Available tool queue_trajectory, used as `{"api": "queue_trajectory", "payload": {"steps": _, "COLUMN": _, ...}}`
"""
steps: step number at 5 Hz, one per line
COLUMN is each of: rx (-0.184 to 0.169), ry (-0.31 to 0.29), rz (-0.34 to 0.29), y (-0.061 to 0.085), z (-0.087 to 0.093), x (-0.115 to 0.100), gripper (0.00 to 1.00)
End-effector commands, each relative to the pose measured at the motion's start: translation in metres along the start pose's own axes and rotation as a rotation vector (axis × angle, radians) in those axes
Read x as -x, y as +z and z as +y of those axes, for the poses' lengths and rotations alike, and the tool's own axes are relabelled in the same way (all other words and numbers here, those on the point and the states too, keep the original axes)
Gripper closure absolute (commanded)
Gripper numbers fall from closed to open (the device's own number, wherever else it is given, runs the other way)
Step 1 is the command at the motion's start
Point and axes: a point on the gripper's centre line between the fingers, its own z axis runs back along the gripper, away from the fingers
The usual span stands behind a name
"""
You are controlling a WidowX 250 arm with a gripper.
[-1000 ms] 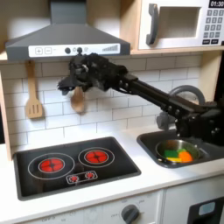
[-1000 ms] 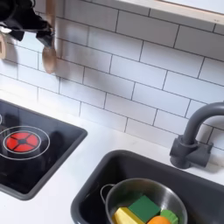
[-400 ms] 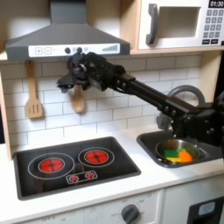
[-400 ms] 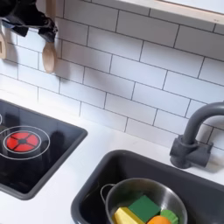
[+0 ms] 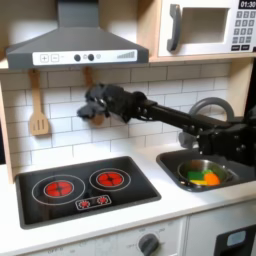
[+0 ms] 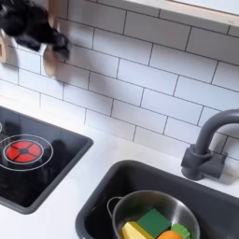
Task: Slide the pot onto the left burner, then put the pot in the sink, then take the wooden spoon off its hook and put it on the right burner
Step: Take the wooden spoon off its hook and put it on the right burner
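Wooden spatula [image 5: 39, 108] left of pincer [image 5: 93, 110]

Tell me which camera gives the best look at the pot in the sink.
The second exterior view. There the pot sits close up in the sink, its rim and the coloured toy food inside plain to see. In the first exterior view the pot is small, at the frame's right, below the arm.
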Motion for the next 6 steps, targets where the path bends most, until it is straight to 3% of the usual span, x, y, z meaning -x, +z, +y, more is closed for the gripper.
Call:
{"api": "queue_trajectory", "payload": {"steps": 1, "rx": 0.073, "ry": -0.009, "rz": -0.103, "y": 0.038, "z": 0.004, "x": 0.009, "gripper": 0.0}}
{"api": "queue_trajectory", "payload": {"steps": 2, "rx": 0.057, "ry": -0.002, "rz": -0.123, "y": 0.041, "z": 0.009, "x": 0.003, "gripper": 0.0}}
{"api": "queue_trajectory", "payload": {"steps": 4, "rx": 0.051, "ry": 0.003, "rz": -0.151, "y": 0.027, "z": 0.004, "x": -0.007, "gripper": 0.0}}
{"api": "queue_trajectory", "payload": {"steps": 5, "rx": 0.049, "ry": -0.007, "rz": -0.173, "y": 0.044, "z": 0.01, "x": -0.017, "gripper": 0.0}}
{"api": "queue_trajectory", "payload": {"steps": 6, "rx": 0.064, "ry": -0.012, "rz": -0.17, "y": 0.032, "z": 0.003, "x": -0.02, "gripper": 0.0}}
